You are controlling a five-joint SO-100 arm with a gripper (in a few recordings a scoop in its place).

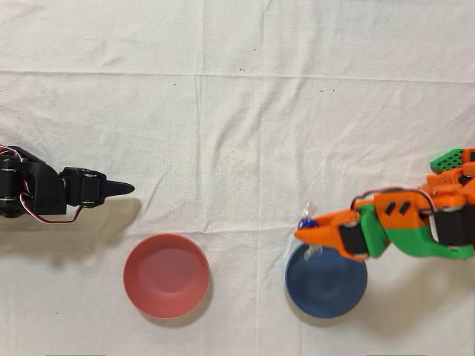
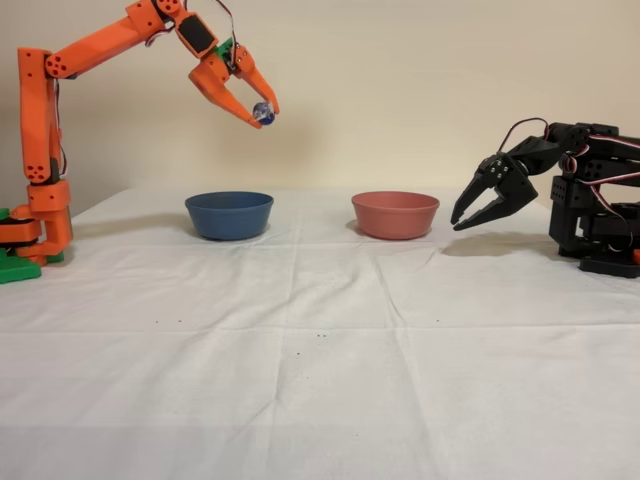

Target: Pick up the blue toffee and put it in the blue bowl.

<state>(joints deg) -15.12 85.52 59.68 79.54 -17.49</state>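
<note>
The orange arm's gripper (image 2: 262, 112) is hanging high in the upper left of the fixed view, its two fingers closing on the blue toffee (image 2: 264, 113), which is sitting pinched at the very tips, well clear of the cloth. In the overhead view the gripper (image 1: 303, 226) is pointing left at the lower right of the frame, with the toffee (image 1: 304, 222) showing as a small shiny blue dot at its tip, and a pale wisp beside it is probably the clear wrapper end, though it is too small to be sure.

The blue bowl (image 2: 229, 214) is sitting on the white tablecloth (image 2: 320, 350) left of centre in the fixed view, below and a little left of the held toffee. From overhead, the blue bowl (image 1: 326, 285) is lying at the lower right, and the gripper's tip is hovering just over its upper left rim. Nothing is lying inside it.

The pink bowl (image 2: 395, 213) is standing right of centre in the fixed view, and from above the pink bowl (image 1: 165, 274) is lying lower left of centre, likewise holding nothing. The two bowls are well apart.

The black arm (image 2: 560, 195) is sitting idle at the right edge of the fixed view.
</note>
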